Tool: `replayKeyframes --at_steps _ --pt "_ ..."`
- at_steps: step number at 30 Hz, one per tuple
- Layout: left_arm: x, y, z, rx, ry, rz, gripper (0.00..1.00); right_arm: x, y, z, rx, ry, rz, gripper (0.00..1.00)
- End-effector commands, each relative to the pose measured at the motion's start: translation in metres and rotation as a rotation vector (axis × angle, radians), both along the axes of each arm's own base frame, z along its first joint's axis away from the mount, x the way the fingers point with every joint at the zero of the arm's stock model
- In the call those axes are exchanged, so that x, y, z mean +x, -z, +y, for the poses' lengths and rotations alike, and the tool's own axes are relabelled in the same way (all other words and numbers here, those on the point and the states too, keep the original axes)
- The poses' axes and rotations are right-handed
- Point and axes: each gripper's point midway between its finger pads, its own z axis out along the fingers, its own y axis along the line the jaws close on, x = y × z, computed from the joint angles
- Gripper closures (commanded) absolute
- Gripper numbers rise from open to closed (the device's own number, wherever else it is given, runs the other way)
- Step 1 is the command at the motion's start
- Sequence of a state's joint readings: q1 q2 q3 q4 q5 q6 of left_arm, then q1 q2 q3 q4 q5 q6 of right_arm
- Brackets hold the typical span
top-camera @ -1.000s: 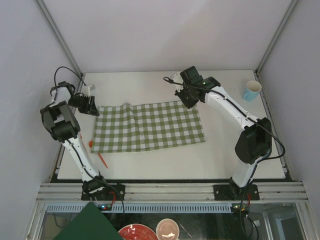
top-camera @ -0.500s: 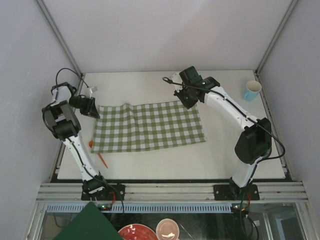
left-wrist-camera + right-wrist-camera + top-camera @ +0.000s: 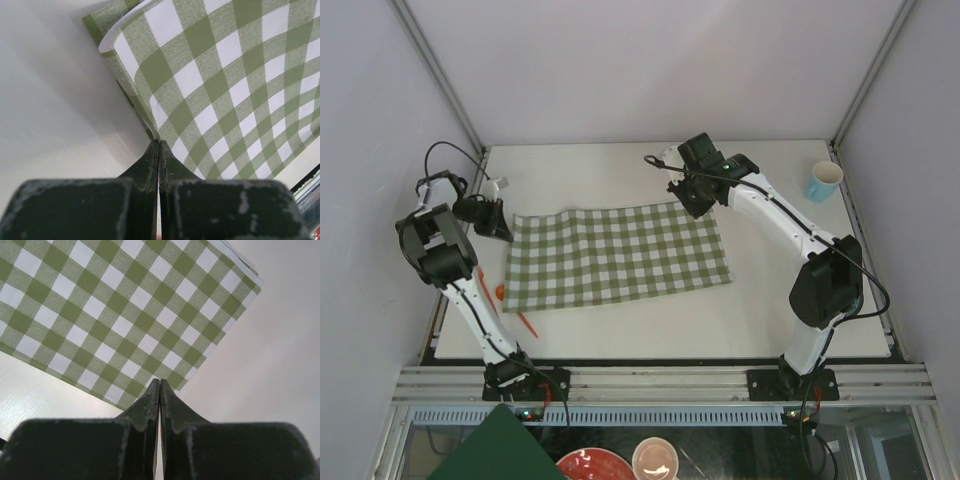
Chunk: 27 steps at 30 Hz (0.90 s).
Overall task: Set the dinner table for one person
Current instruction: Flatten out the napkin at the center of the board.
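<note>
Top external: rigid, fixed dinner table beneath everything, likely not for lifting, carrying a limp, light checked cloth across its middle, pinched near the far-left corner by the closed left gripper and lying free below the closed right gripper at the far-right corner, probably best held by corners.

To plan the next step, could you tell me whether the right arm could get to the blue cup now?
Probably: the blue cup stands with bare table between it and the right gripper, and that gripper is shut but holds nothing.
</note>
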State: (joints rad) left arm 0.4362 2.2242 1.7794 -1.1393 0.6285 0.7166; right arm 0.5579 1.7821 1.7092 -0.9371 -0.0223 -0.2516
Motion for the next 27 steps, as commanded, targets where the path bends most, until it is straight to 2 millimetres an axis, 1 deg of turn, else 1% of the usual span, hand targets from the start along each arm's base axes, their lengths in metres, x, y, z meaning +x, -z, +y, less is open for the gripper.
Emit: replayKeyframes --at_steps 1,5,9,14,17,19,21,24,27 --pt "-0.004 -0.029 0.014 0.067 -0.060 -0.046 1.00 0.009 -0.005 0.004 0.007 -0.007 -0.043 1.00" --pt "-0.010 -0.031 0.020 0.096 -0.091 -0.033 1.00 0.012 0.003 0.005 -0.008 -0.002 -0.038 1.00" --pt "-0.013 -0.035 0.022 0.115 -0.105 -0.042 1.00 0.014 0.018 0.005 -0.029 -0.009 -0.020 1.00" --pt "-0.019 -0.030 0.018 0.098 -0.105 -0.003 0.99 0.017 0.038 0.011 -0.054 -0.022 0.009 1.00" --pt "-0.019 -0.030 0.019 0.104 -0.107 -0.011 0.96 0.022 0.046 0.015 -0.045 -0.034 0.001 1.00" --pt "-0.018 -0.033 0.019 0.108 -0.109 -0.021 0.94 0.025 0.056 0.019 -0.041 -0.049 0.007 1.00" --pt "-0.017 -0.034 0.019 0.106 -0.108 -0.027 0.93 0.028 0.071 0.020 -0.059 -0.052 0.030 1.00" --pt "-0.017 -0.034 0.016 0.088 -0.104 -0.031 0.97 0.035 0.091 0.019 -0.093 -0.055 0.050 1.00" --pt "-0.016 -0.035 0.013 0.078 -0.105 -0.041 0.98 0.044 0.106 0.013 -0.100 -0.034 0.075 1.00"
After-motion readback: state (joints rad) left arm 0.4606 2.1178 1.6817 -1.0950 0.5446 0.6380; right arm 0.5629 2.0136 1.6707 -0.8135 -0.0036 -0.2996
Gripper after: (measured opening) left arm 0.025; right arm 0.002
